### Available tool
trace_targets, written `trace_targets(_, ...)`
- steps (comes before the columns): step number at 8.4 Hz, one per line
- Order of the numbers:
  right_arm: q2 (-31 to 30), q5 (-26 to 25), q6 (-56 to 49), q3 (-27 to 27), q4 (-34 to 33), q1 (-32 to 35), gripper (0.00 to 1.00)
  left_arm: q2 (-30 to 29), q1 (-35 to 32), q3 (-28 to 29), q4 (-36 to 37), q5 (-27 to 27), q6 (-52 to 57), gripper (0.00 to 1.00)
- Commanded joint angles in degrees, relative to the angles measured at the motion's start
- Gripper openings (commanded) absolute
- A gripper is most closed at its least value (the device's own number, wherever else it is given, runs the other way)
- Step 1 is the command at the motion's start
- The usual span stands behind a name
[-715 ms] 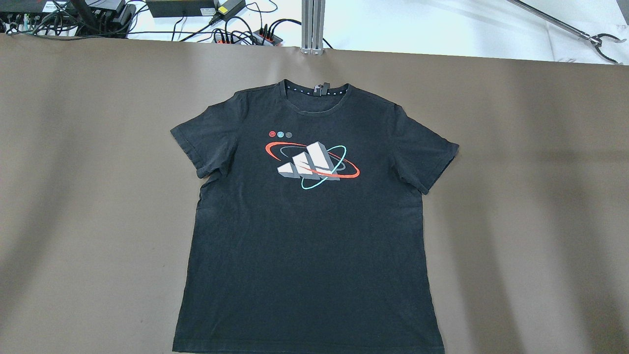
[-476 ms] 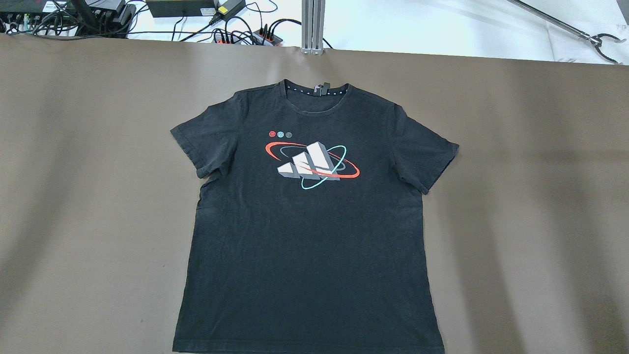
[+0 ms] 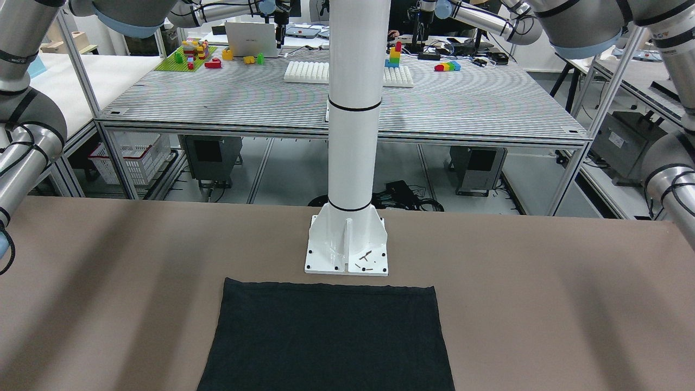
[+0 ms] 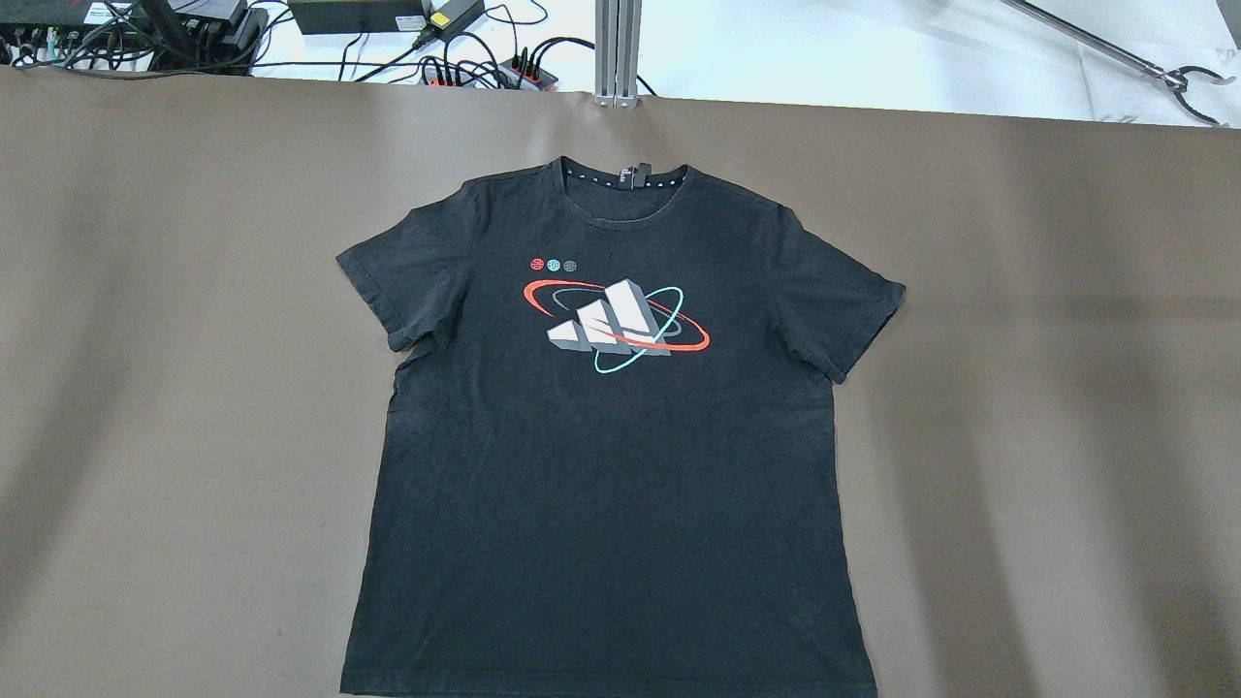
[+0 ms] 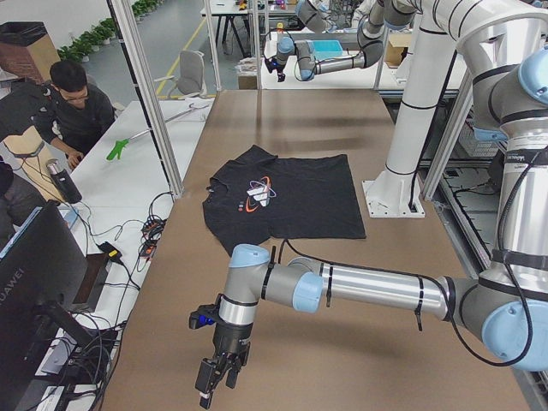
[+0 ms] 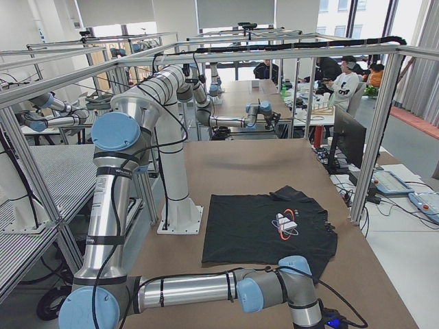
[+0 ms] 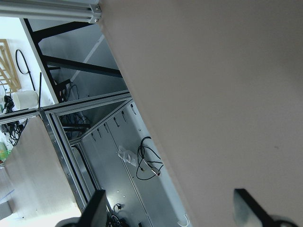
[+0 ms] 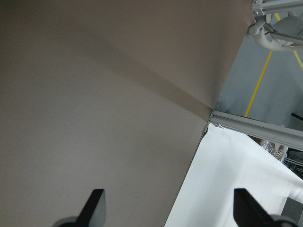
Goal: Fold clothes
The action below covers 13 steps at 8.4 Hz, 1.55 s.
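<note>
The left arm [image 5: 368, 291] reaches out low and almost level. Its wrist [image 5: 244, 295] bends downward, so the left gripper [image 5: 214, 385] points down at a slant. In the left wrist view its two fingers [image 7: 97, 208] stand wide apart. The right arm [image 6: 199, 291] is also stretched out low, toward the opposite side. The right gripper [image 8: 170, 210] points downward as well, and its fingers [image 8: 94, 205] are spread equally wide.

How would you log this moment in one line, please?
shirt: flat, unfolded | left claw: open, empty | right claw: open, empty
</note>
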Motion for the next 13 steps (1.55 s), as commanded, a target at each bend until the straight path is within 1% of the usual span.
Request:
trace_targets(1, -0.06, 0.18, -0.08, 0.53, -0.03, 0.0, 0.95, 2.02, -0.04, 0.01, -2.6, 0.14, -0.46, 0.94)
trace_targets(2, -0.67, 0.87, 0.36, 1.49, -0.03, 0.09, 0.95, 4.04, 0.04, -1.3, -5.4, -0.13, -3.17, 0.95)
trace_targets(3, -1.98, 1.84, 1.67, 2.98, 0.06, 0.0, 0.95, 6.15, 0.13, -1.31, -8.56, -0.48, -6.15, 0.94)
trace_targets(4, -1.82, 3.06, 1.94, 4.04, 0.41, -0.08, 0.95, 6.95, 0.05, -1.14, -11.21, -0.65, -7.49, 0.94)
trace_targets(5, -1.38, 7.6, 3.6, 3.7, 2.76, -0.17, 0.95, 7.05, -0.04, -1.49, -11.32, -3.61, -7.5, 0.94)
trace_targets(6, -1.12, 12.52, 11.62, 2.83, 5.22, -0.43, 0.94, 6.79, -0.04, -1.32, -11.23, -8.34, -7.5, 0.94)
trace_targets(7, -0.16, 16.83, 21.1, 2.91, 7.33, -0.96, 0.92, 6.26, 0.22, -1.14, -11.23, -9.0, -7.5, 0.94)
trace_targets(8, 0.2, 20.97, 29.28, 3.17, 10.23, -4.53, 0.91, 6.17, 0.31, -0.96, -11.23, -11.44, -8.02, 0.94)
trace_targets(9, 0.81, 21.62, 35.28, 3.0, 13.21, -7.44, 0.89, 5.99, 0.39, -0.61, -11.32, -15.03, -8.55, 0.94)
trace_targets(10, 2.39, 21.62, 38.82, 2.56, 13.77, -9.82, 0.89, 5.64, 0.4, -0.52, -11.23, -16.38, -8.64, 0.94)
trace_targets(11, 5.79, 21.71, 46.34, 0.99, 13.86, -11.49, 0.9, 5.55, 0.4, -0.52, -11.15, -17.69, -9.17, 0.94)
trace_targets(12, 10.01, 22.32, 55.55, -2.33, 14.29, -12.99, 0.9, 5.55, 0.31, -0.52, -11.14, -19.27, -9.17, 0.94)
trace_targets(13, 12.57, 22.24, 63.04, -4.89, 17.08, -16.14, 0.89, 5.64, 0.31, -0.78, -11.23, -20.07, -9.87, 0.94)
